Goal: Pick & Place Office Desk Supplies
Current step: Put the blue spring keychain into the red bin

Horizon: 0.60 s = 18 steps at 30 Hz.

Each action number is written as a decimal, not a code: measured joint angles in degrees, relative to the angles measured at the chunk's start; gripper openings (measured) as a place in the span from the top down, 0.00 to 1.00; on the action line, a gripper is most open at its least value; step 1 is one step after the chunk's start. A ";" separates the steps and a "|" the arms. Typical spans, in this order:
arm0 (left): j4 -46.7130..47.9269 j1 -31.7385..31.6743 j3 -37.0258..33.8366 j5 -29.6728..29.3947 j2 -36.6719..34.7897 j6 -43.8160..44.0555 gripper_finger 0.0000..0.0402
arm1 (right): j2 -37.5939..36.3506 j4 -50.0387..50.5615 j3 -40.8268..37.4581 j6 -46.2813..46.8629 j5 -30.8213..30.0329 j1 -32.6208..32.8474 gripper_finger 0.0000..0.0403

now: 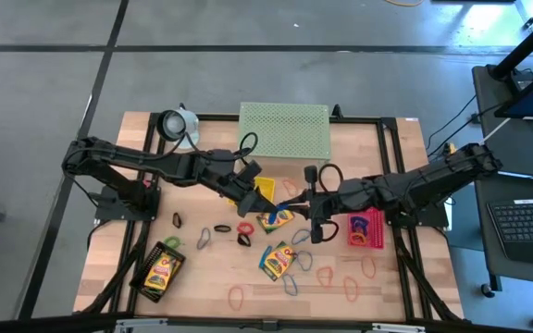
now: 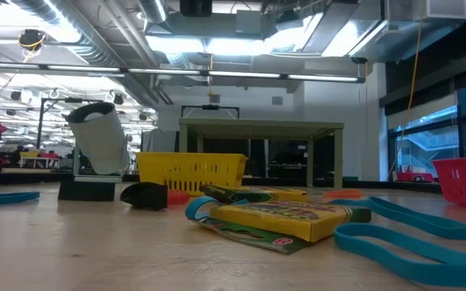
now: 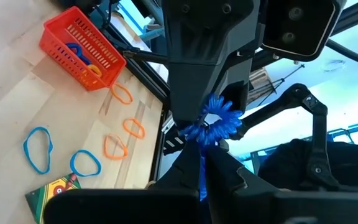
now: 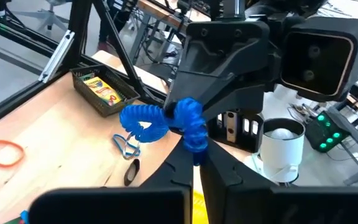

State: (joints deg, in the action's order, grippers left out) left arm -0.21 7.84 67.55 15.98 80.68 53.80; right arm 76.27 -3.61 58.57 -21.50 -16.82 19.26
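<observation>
Blue coiled cord (image 1: 290,201) stretched between the two grippers over mid-table in the high view, left gripper (image 1: 265,196) pinching one end, right gripper (image 1: 311,200) pressed together on the other. Below them, crayon boxes (image 1: 276,218) on the wood, a second crayon box (image 1: 278,261) nearer, coloured loops (image 1: 326,275) and black clips (image 1: 244,239) scattered along the near half; pink tray (image 1: 365,228) to the right, black tray (image 1: 160,271) near left, green mesh shelf (image 1: 283,129) at the far edge. Low view: crayon box (image 2: 290,220) flat on the table, blue loops (image 2: 411,234) beside it, yellow tray (image 2: 191,171) farther back; no gripper visible. Left wrist view: cord (image 3: 213,124) clamped between opposing fingers, orange loops (image 3: 123,127) beyond. Right wrist view: cord (image 4: 166,121) bunched at the closed fingertips.
</observation>
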 joint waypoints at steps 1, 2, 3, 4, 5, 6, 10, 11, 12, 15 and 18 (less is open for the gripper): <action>-0.01 0.00 0.00 -0.16 0.00 0.01 1.00 | -0.02 -0.01 0.00 0.02 -0.32 0.17 0.98; -0.04 0.00 0.00 -0.21 0.00 0.00 1.00 | -0.02 -0.03 0.00 0.03 -0.53 0.32 0.98; -0.03 0.00 0.00 -0.31 0.00 0.00 1.00 | -0.02 -0.04 0.00 0.04 -0.62 0.45 0.98; -0.02 0.00 0.00 -0.39 0.00 0.00 0.99 | -0.02 -0.07 0.00 0.04 -0.78 0.62 0.98; -0.03 0.00 0.00 -0.58 0.00 -0.01 0.99 | -0.10 -0.07 0.00 0.07 -0.96 0.83 0.98; -0.07 0.00 0.00 -0.82 0.00 0.00 0.98 | -0.28 -0.05 0.00 0.07 -0.99 1.01 0.98; -0.15 -0.08 0.00 -1.27 0.00 0.01 0.90 | -1.65 -0.07 0.00 0.09 -3.04 1.88 0.98; -0.14 -0.11 0.00 -1.46 0.00 0.00 0.87 | -2.13 -0.05 0.00 0.09 -3.46 2.01 0.98; -0.24 -0.11 0.00 -1.50 0.00 0.02 0.85 | -2.61 -0.05 0.02 0.30 -3.52 2.08 0.98; -0.02 -0.13 0.00 -2.16 0.00 0.02 0.79 | -3.66 0.04 0.09 3.02 -3.61 2.08 0.98; -0.04 -0.13 0.00 -2.47 0.00 0.01 0.75 | -4.21 1.77 0.09 4.71 -3.83 2.08 0.98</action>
State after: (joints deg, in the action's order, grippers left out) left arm -0.25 7.70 67.55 13.51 80.68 53.81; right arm 72.06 -1.84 58.65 -16.79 -20.65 21.34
